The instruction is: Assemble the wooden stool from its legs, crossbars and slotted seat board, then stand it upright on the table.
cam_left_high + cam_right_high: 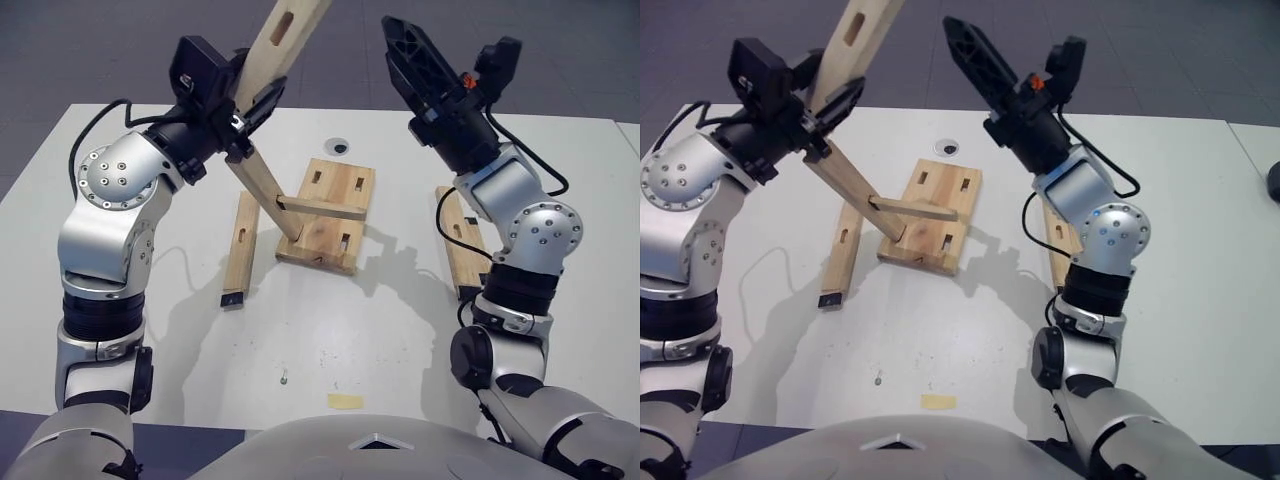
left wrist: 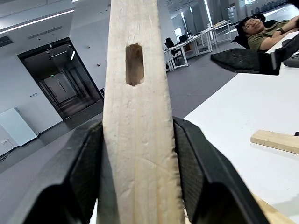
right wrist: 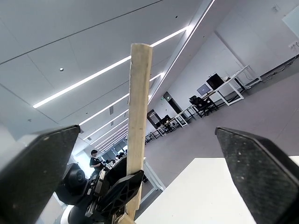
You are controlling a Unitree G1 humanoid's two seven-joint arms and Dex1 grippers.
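My left gripper is shut on a slotted wooden leg that leans up and away over the table. Its lower end meets the slotted seat board, and a crossbar juts sideways from it over the board. In the left wrist view the leg is clamped between both black fingers. My right gripper is raised above the board's right side, open and empty; its fingers stand wide apart. A second leg lies left of the board. A third leg lies to the right, partly behind my right arm.
A round cable hole sits in the white table just beyond the board. A small screw and a yellow strip of tape lie near the front edge. Bare tabletop extends at the front and far right.
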